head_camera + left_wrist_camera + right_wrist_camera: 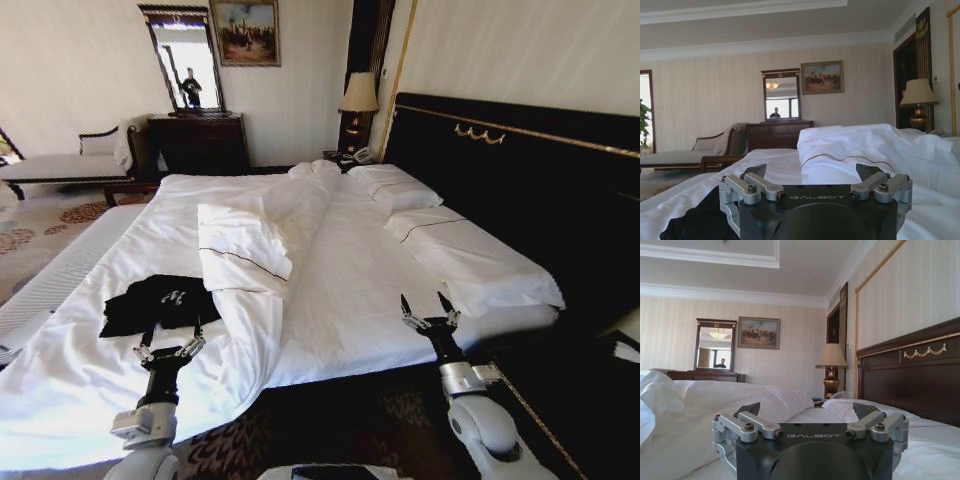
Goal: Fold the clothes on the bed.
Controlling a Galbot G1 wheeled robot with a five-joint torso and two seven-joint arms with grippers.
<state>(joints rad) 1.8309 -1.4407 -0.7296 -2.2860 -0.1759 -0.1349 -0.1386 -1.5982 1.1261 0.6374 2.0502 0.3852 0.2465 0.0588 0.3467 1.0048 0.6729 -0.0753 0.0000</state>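
Daylight enters from the robot's left, leaving the white duvet (pixel 330 290) bright and near overexposed on its flat areas. The dark headboard (pixel 520 180) and floor along the near side of the bed lose detail in shadow. The table lamp (pixel 358 95) is unlit. The mirror (pixel 188 60) reflects a bright window with glare. Straight lines bow toward the head view's edges, a wide-angle effect. In both wrist views the near gripper bodies appear dark and slightly soft, while the far wall stays reasonably sharp. Folds in the bedding cast soft shadows.
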